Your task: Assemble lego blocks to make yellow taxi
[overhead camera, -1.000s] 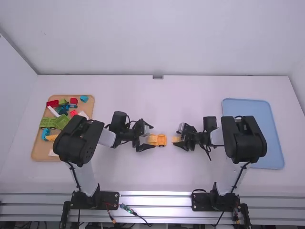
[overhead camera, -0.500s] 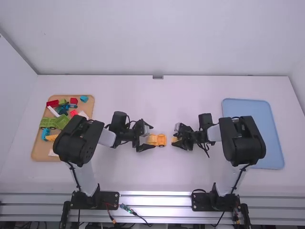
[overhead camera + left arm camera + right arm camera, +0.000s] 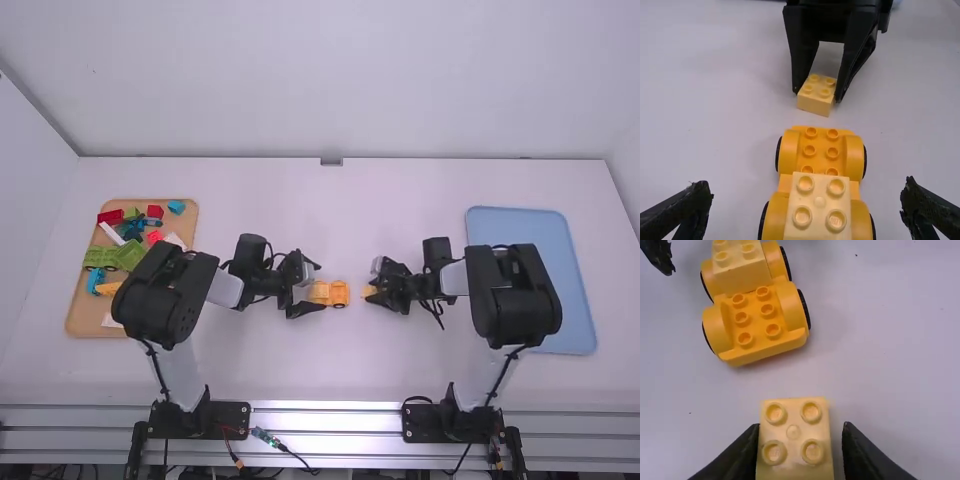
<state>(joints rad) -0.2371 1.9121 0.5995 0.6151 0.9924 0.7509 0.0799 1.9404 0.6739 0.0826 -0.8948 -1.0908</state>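
In the high view my left gripper (image 3: 312, 289) stands beside the yellow car. Its fingers are open on both sides of the car in the left wrist view (image 3: 807, 192). The orange-yellow wheeled base (image 3: 821, 150) carries a pale yellow 2x2 block (image 3: 819, 207) on its end nearer my left gripper. My right gripper (image 3: 372, 292) is low over the table, right of the car. A second pale yellow block (image 3: 794, 437) lies between its open fingers in the right wrist view (image 3: 801, 432), close to one finger with a narrow gap at the other. Block and car stand apart.
A tan tray (image 3: 85, 322) at the left holds red, green, blue and other blocks, with the left arm partly over it. On the right lies a blue tray (image 3: 520, 228), partly behind the right arm. White table surface separates the trays from the car.
My right gripper moved left toward the car, then came slightly back to the right. The left arm and the car have stayed still.
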